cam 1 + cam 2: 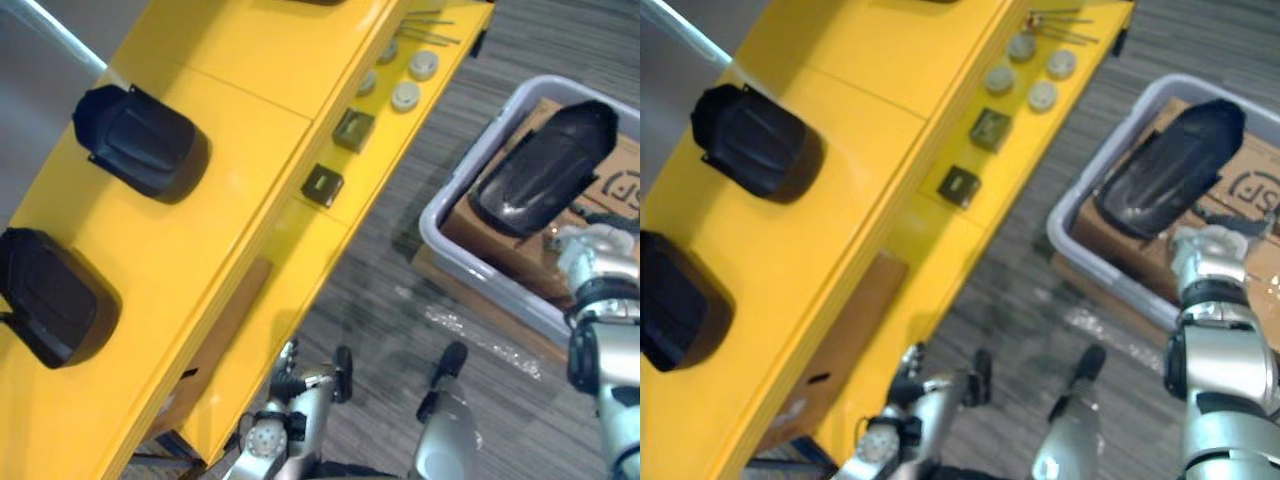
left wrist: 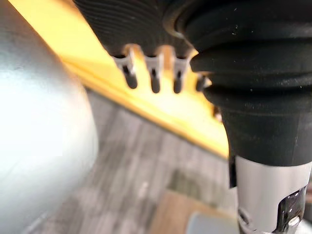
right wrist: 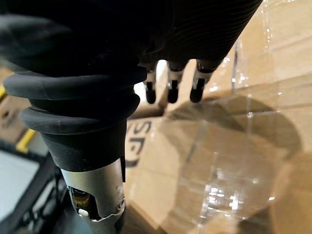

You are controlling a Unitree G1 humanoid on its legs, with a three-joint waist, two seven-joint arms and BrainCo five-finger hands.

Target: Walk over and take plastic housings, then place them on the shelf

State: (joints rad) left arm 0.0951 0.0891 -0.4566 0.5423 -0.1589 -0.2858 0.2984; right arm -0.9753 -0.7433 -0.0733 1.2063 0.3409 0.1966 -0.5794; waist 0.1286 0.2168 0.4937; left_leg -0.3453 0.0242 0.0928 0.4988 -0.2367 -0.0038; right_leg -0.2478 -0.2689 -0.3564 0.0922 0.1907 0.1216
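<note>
Two plastic housings are lying well apart on the yellow shelf [image 1: 250,60]: the farther housing [image 1: 140,140] and the nearer housing [image 1: 50,295], both dark and dome-side up. A third housing [image 1: 545,165] is resting tilted on a cardboard box [image 3: 219,146] inside a grey bin [image 1: 462,165] on the floor beside the shelf.

The right hand [image 1: 590,250] is hovering just beside that housing's lower end. Its fingers [image 3: 171,87] are hanging loose over the taped cardboard and gripping nothing. The left hand [image 1: 300,385] is idling low by the shelf's edge, its fingers [image 2: 155,78] likewise dangling relaxed and empty.

Round grey discs [image 1: 405,95] and small dark square parts [image 1: 322,185] are sitting along the shelf's far strip.

The third housing is looking like a thin, stiff moulded shell, so probably light, but its glossy curved back is likely to be slippery. Pinching the crown is risking a slide. Closing across the narrow sides, with the thumb hooking under the open rim, is seeming the safer hold, and a gentle squeeze is advisable, since a hollow shell may flex
</note>
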